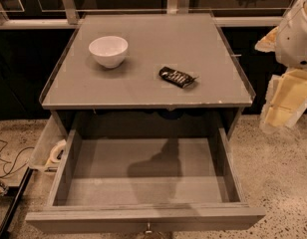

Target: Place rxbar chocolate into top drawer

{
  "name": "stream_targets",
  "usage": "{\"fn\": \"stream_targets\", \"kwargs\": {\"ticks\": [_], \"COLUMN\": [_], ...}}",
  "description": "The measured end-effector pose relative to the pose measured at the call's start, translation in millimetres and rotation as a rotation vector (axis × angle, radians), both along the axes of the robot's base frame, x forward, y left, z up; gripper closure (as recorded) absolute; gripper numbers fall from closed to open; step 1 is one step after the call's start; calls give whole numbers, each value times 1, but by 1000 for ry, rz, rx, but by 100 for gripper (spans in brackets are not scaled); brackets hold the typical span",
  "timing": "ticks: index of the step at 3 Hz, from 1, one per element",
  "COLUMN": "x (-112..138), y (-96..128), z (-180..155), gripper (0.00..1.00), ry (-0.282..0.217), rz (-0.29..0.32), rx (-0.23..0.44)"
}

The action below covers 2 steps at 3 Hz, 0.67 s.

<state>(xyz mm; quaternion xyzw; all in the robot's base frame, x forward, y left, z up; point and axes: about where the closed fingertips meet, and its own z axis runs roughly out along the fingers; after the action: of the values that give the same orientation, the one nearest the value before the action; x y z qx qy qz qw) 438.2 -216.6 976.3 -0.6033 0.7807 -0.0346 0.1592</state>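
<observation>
1. The gripper (285, 101) hangs off the table's (158, 34) right edge, well apart from everything on it. It does not hold the bar (177, 76); I cannot tell how it is set.
2. The bar lies flat on the table near the front edge, right of the middle, skewed to that edge. The bowl (108, 51) sits well apart, toward the left edge.
3. The drawer (143, 218) stands pulled out below the front edge, with nothing in it, so the step in hand is likely the reach for the bar.
4. To do it well, come in from above, turn the wrist to close across the bar's short width, and get low, since it is thin and glossy and could slip.
5. The arm is cut off at the right, and the wrapper's lettering is unreadable.
</observation>
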Motion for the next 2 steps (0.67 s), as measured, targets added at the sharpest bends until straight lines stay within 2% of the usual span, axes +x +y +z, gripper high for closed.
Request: {"fn": "stream_targets", "kwargs": {"ticks": [1,2], "x": [0,17], "y": [0,7], "z": [0,-2], "gripper": [0,0], "ry": [0,-29], "rz": [0,36], "rx": [0,13]}}
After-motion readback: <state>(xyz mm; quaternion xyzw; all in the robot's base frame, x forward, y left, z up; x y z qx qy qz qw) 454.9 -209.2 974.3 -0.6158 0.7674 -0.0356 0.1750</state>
